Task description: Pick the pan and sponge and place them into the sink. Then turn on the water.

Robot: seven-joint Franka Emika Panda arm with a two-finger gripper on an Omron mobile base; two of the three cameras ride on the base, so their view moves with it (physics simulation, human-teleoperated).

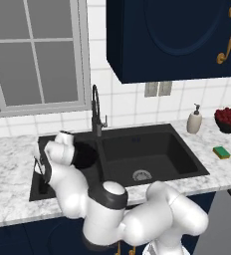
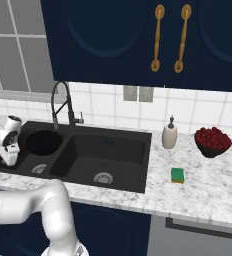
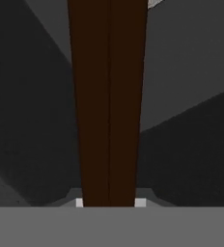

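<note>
The hand (image 2: 8, 150) is closed narrow on the reddish-brown handle (image 3: 108, 96) of the pan (image 2: 43, 142), which sits in the sink's (image 1: 152, 152) left basin. The sponge (image 1: 221, 152) lies on the surface (image 1: 8, 164) right of the sink, below the soap bottle (image 1: 194, 121). No writing is readable.

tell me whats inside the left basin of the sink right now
The pan sits in the left basin of the sink, at its back, with the silver drain in front. The end effector is shut on its handle. The basin floor beneath the pan is hidden.
</note>
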